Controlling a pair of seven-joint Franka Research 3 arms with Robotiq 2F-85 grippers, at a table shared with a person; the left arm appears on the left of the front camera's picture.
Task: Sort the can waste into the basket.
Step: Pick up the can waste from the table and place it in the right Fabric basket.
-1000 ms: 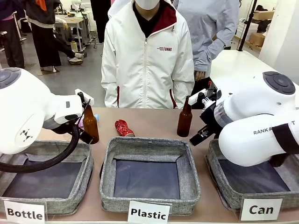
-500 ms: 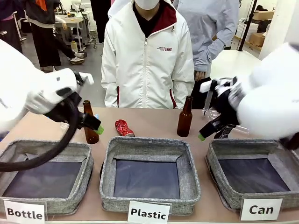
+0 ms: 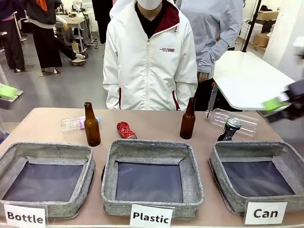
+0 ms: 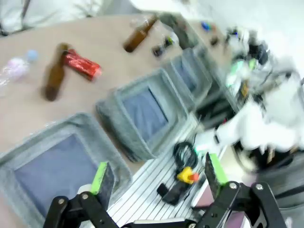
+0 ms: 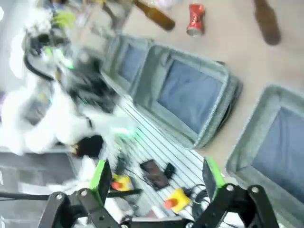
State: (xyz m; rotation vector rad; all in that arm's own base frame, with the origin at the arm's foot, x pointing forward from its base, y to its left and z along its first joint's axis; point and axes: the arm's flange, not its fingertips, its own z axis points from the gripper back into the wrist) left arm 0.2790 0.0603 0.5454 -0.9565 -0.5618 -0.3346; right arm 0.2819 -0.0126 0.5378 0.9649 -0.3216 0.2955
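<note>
The crushed red can (image 3: pixel 126 130) lies on the table behind the middle basket, also seen in my left wrist view (image 4: pixel 81 65) and right wrist view (image 5: pixel 194 19). The dark can (image 3: pixel 230 129) leans at the far rim of the grey basket (image 3: pixel 216 164) carded "Can", which holds nothing. My left gripper (image 3: pixel 7 91) is a blur high at the left edge. My right gripper (image 3: pixel 279 102) is blurred at the right edge. Both wrist views look down from high up, and the left gripper (image 4: pixel 159 173) and right gripper (image 5: pixel 156 172) are open with nothing between their fingers.
Two brown bottles (image 3: pixel 91 124) (image 3: pixel 188 118) stand on the table. Clear plastic bottles (image 3: pixel 76 123) (image 3: pixel 237 121) lie behind them. Baskets carded "Bottle" (image 3: pixel 9 156) and "Plastic" (image 3: pixel 111 161) sit left of the Can basket. A person in a white jacket (image 3: pixel 149 61) stands at the far side.
Both arms have swung up and outward from over the table to the picture's edges. The dark can and the right clear bottle have come into sight. Nothing was picked up.
</note>
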